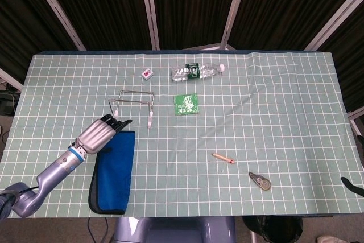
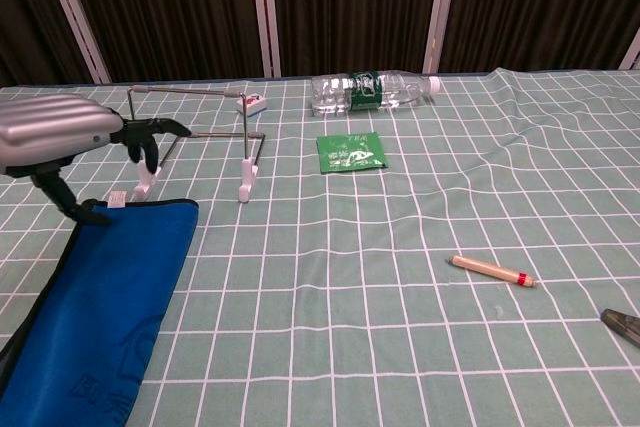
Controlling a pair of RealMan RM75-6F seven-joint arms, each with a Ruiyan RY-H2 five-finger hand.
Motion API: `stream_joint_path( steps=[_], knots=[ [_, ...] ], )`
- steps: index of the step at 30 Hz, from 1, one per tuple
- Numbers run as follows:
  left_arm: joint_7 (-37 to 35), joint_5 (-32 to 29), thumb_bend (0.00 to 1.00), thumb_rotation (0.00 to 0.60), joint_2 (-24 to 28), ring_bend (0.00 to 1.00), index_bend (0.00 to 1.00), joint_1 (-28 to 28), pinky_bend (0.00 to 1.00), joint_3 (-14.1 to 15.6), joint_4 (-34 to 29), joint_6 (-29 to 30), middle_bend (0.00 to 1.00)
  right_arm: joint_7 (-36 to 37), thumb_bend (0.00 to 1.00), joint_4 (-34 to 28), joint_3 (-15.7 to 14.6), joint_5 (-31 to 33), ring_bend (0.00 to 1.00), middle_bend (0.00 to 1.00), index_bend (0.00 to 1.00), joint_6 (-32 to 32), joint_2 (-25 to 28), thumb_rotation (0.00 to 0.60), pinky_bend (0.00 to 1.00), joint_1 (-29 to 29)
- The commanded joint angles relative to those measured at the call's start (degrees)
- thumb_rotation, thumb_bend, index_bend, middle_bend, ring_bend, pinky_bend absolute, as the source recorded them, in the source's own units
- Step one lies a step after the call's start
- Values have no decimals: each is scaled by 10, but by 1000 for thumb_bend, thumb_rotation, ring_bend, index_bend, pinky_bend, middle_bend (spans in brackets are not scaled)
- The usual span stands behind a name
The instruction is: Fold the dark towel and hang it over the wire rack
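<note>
The dark blue towel (image 1: 114, 172) (image 2: 105, 302) lies folded in a long strip at the table's front left. Just behind it stands the wire rack (image 1: 134, 102) (image 2: 195, 137) on white feet, with nothing hung on it. My left hand (image 1: 98, 135) (image 2: 55, 137) hovers at the towel's far left corner, between towel and rack. Its fingers (image 2: 150, 137) curl downward and its thumb reaches toward the towel's edge; nothing is held. Of my right hand (image 1: 351, 184) only a dark tip shows at the right edge of the head view.
A clear plastic bottle (image 1: 196, 71) lies at the back, with a small white tile (image 1: 147, 73) to its left. A green packet (image 1: 186, 104) lies right of the rack. A pencil-like stick (image 1: 223, 157) and a correction-tape dispenser (image 1: 259, 181) lie at the front right.
</note>
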Motion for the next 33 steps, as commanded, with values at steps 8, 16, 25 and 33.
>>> stream_joint_path(
  steps=[8,16,25,33],
  knots=[
    [125,-186,229,600,-66,986,287,-44,1000,-78,-4,-116,1000,3,0,5,2,9,0,0,0,-8,0,600,0,2],
    [175,-257,377,600,-92,985,365,-58,1000,-81,8,-137,1000,3,0,7,3,11,0,0,0,-11,-1,600,0,3],
    [176,-285,394,600,-114,982,387,-66,1000,-79,37,-145,1000,1,0,8,3,14,0,0,0,-15,-2,600,0,5],
    [185,-312,402,600,-126,976,388,-67,1000,-78,55,-146,998,2,0,8,4,16,0,0,0,-16,-2,600,0,5]
  ],
)
